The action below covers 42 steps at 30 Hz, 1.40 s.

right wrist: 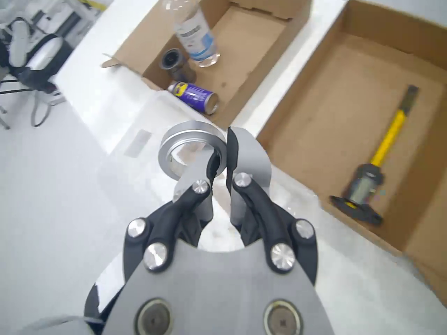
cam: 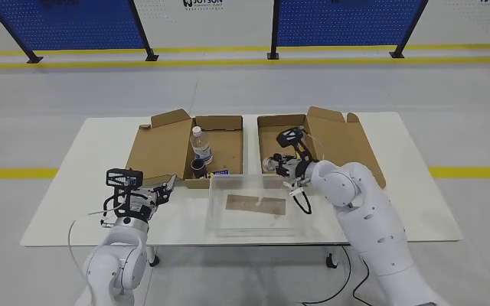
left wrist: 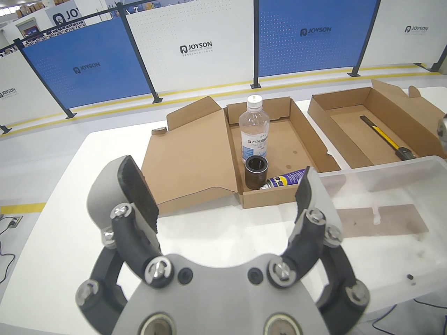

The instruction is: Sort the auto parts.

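My right gripper (right wrist: 220, 156) is shut on the rim of a silver metal ring (right wrist: 190, 148), held above the far edge of the clear plastic bin (cam: 218, 222), near the front wall of the right cardboard box (cam: 337, 149). In the top view the ring (cam: 269, 163) shows at that gripper (cam: 277, 165). A yellow-handled caliper (right wrist: 379, 163) lies in the right box. The left cardboard box (left wrist: 297, 130) holds a clear bottle (left wrist: 255, 130), a black cylinder part (left wrist: 255, 172) and a blue spray can (left wrist: 284, 180). My left gripper (left wrist: 223, 190) is open over the table's left front.
The white table (cam: 92, 168) has bare room left of the boxes. The clear bin stands at the front middle with a brown sheet (cam: 256, 204) on its floor. Both boxes have their lids (cam: 157, 145) folded outward. Blue and white fence panels (left wrist: 195, 50) stand behind.
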Tool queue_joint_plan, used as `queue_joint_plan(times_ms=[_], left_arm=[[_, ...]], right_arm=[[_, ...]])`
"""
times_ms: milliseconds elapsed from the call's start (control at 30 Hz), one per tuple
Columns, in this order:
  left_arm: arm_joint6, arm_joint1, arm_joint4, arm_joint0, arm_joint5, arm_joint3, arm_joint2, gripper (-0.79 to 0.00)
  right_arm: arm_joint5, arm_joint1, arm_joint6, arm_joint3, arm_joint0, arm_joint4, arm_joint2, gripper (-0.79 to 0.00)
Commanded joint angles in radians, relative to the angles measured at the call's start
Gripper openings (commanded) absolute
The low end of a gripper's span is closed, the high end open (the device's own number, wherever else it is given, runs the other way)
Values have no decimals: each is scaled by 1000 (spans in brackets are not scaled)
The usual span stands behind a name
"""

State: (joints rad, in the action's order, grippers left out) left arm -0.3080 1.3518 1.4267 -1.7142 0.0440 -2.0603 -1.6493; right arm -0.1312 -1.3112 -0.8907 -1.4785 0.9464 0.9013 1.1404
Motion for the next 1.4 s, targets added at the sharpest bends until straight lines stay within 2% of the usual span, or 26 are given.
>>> queue_joint_plan(times_ms=[0,100,267,700,967,1367], left_arm=[[0,0,0,0,0,0,0,0],[0,0,0,0,0,0,0,0],[0,0,0,0,0,0,0,0],[0,0,0,0,0,0,0,0],[0,0,0,0,0,0,0,0],[0,0,0,0,0,0,0,0]], right_arm=[[65,0,-13,8,-26,87,-8,-785],[128,-5,-23,62,-70,142,-27,-785],[175,-20,-22,229,-160,160,-59,-785],[166,-77,8,617,-301,104,-169,-785],[144,-114,43,770,-353,63,-218,-785],[117,-146,79,890,-403,41,-245,-770]])
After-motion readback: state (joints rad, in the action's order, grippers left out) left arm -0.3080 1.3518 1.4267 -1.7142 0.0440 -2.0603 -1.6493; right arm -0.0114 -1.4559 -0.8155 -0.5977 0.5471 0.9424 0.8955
